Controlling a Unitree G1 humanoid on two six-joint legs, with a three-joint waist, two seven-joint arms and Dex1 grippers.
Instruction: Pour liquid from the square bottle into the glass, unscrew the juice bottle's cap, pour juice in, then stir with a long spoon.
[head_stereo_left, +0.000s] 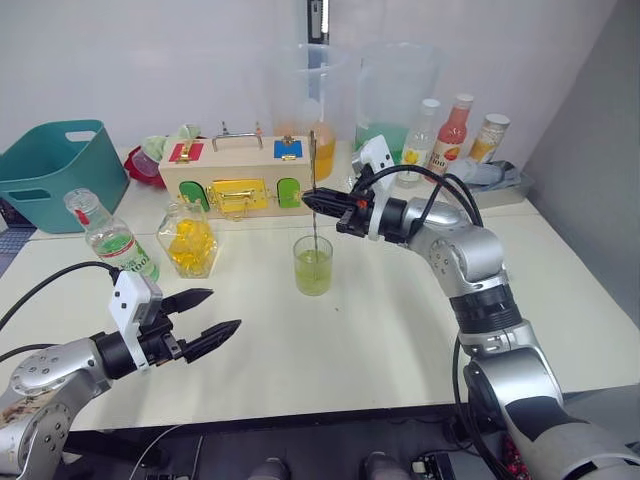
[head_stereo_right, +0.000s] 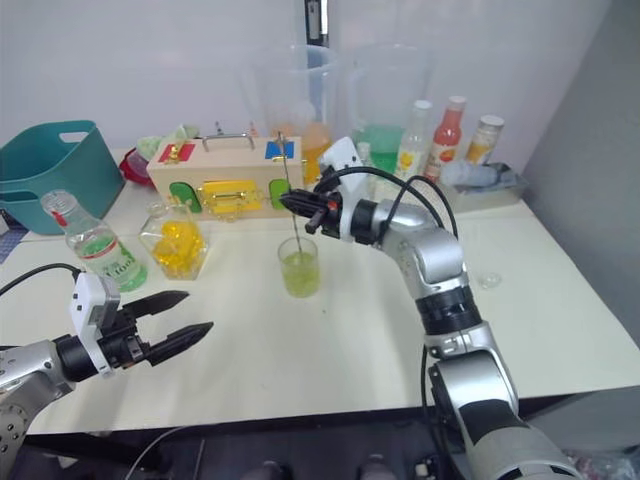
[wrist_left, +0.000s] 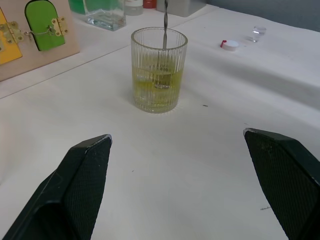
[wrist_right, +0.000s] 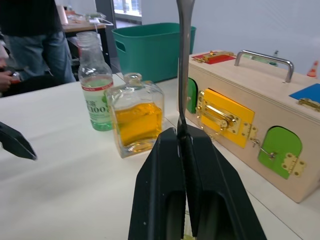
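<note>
The glass (head_stereo_left: 313, 266) stands mid-table, over half full of yellow-green liquid (wrist_left: 155, 87). The long spoon (head_stereo_left: 313, 200) stands upright in it, its bowl sunk in the drink. My right gripper (head_stereo_left: 312, 202) is shut on the spoon's handle above the glass. Left of the glass sits the square bottle (head_stereo_left: 189, 238) with yellow contents, uncapped. The juice bottle (head_stereo_left: 110, 237) stands further left, open-necked, with a little green drink. The cap (wrist_left: 230, 45) lies on the table to the right of the glass. My left gripper (head_stereo_left: 207, 320) hovers open near the front left, empty.
A wooden latch box (head_stereo_left: 235, 172) stands behind the glass. Two tall pitchers (head_stereo_left: 390, 95) and several bottles (head_stereo_left: 452, 135) line the back right. A teal basket (head_stereo_left: 55, 170) sits at the back left. A person (wrist_right: 30, 45) stands beyond the table's left end.
</note>
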